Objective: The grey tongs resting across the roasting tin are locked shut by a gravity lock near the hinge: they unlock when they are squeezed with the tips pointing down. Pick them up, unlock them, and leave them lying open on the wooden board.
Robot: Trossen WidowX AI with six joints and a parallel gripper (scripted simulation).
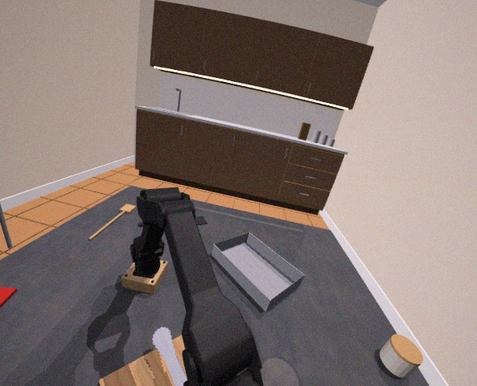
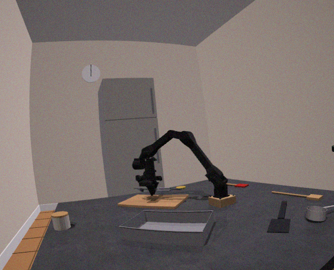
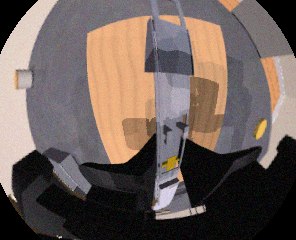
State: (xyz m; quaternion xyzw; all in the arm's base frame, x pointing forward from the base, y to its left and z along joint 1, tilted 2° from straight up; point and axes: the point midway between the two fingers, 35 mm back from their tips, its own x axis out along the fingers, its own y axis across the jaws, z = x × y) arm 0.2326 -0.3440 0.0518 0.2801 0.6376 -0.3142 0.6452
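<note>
The black tool (image 2: pixel 152 193) (image 3: pixel 164 136) is gripping the grey, scalloped-tipped tongs (image 1: pixel 167 349) (image 2: pixel 164 188) (image 3: pixel 174 95) above the grained wooden board (image 1: pixel 132 371) (image 2: pixel 132 203) (image 3: pixel 120 85), running 12-to-6 o'clock in the wrist view. The arm (image 1: pixel 200 265) (image 2: pixel 200 151) is partly hiding them from the top view, whose lower edge is cutting off the board.

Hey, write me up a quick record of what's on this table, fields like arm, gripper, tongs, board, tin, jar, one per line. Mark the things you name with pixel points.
arm: bent in an arch, reaching over the board
gripper (image 2: pixel 152 194) (image 3: pixel 163 145): pointing down, shut on the tongs
tongs (image 1: pixel 170 355) (image 2: pixel 163 188) (image 3: pixel 173 95): grey, roughly level, held above the board
wooden board (image 1: pixel 136 375) (image 2: pixel 164 200) (image 3: pixel 120 80): flat, beneath the gripper
roasting tin (image 1: pixel 255 265) (image 2: pixel 176 227): no tongs across it
jar (image 1: pixel 398 358) (image 2: pixel 61 222) (image 3: pixel 25 79): upright, wooden lid on
saucepan (image 2: pixel 316 213): beside the black spatula (image 2: pixel 279 225)
</note>
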